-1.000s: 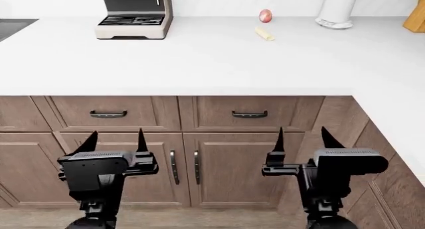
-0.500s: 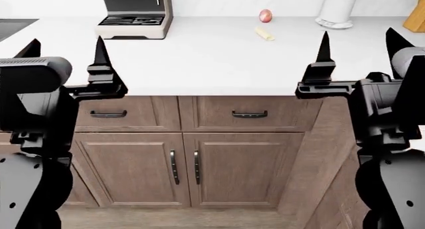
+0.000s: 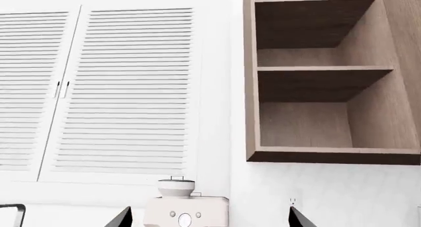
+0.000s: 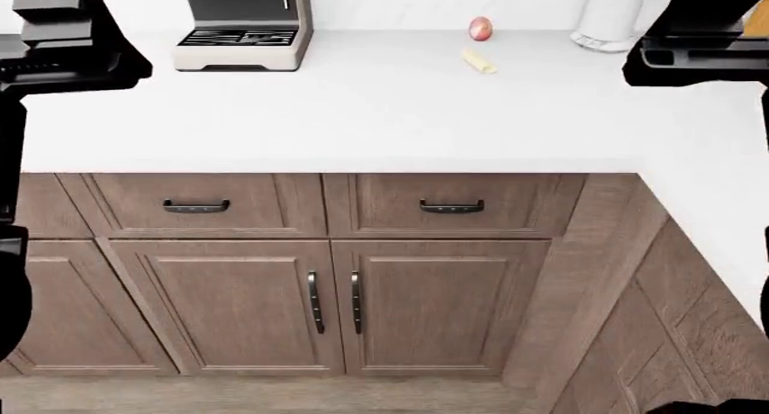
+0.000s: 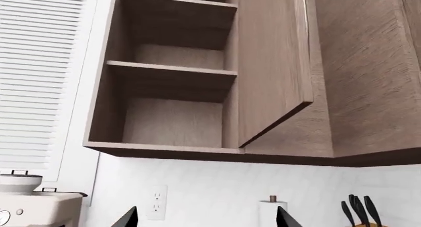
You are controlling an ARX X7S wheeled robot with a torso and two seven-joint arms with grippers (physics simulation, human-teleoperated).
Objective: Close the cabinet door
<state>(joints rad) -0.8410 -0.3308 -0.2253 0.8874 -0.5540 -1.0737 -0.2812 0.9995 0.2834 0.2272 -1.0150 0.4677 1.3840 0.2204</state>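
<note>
The wall cabinet (image 5: 171, 74) stands open, with bare wooden shelves inside. Its cabinet door (image 5: 269, 64) is swung out towards me, hinged on the side next to the closed wooden unit. The same open cabinet (image 3: 316, 84) shows in the left wrist view. My left gripper (image 3: 210, 219) is open and empty, well below the cabinet and pointing at the wall above the coffee machine. My right gripper (image 5: 207, 218) is open too, holding nothing, below the cabinet's bottom edge. In the head view only the raised left arm (image 4: 60, 45) and right arm (image 4: 697, 27) show; the cabinet is out of that view.
On the white countertop (image 4: 384, 108) stand a coffee machine (image 4: 244, 25), a reddish egg-shaped thing (image 4: 480, 28), a yellow piece (image 4: 480, 61), a paper towel roll (image 5: 271, 214) and a knife block (image 5: 358, 214). White louvred doors (image 3: 118, 89) stand to the left of the cabinet. Lower cabinet doors (image 4: 337, 297) are closed.
Both arms have risen from in front of the lower cabinets to above the countertop, and the fingertips have left the head view at its top.
</note>
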